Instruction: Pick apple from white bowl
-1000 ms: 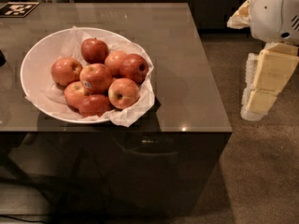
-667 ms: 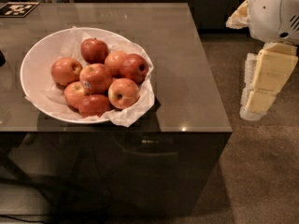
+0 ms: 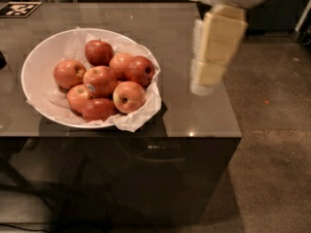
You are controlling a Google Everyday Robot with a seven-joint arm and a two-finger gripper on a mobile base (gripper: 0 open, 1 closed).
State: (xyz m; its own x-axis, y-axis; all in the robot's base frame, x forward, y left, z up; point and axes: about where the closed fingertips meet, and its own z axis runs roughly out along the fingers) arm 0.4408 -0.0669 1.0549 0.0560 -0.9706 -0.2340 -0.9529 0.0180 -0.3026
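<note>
A wide white bowl lined with crumpled white paper sits on the left of a glossy dark table. It holds several red-orange apples. The apple in the middle of the pile has a small white-and-blue sticker on its lower left side. My gripper hangs from the white and cream arm at the upper right, above the table's right part, well to the right of the bowl and apart from it.
A black-and-white marker tag lies at the table's far left corner. The table's right edge drops to a brown floor. Dark cabinets stand behind.
The arm has swung left and now hangs over the table's right part; before, it was off the table to the right. The bowl and apples have not moved.
</note>
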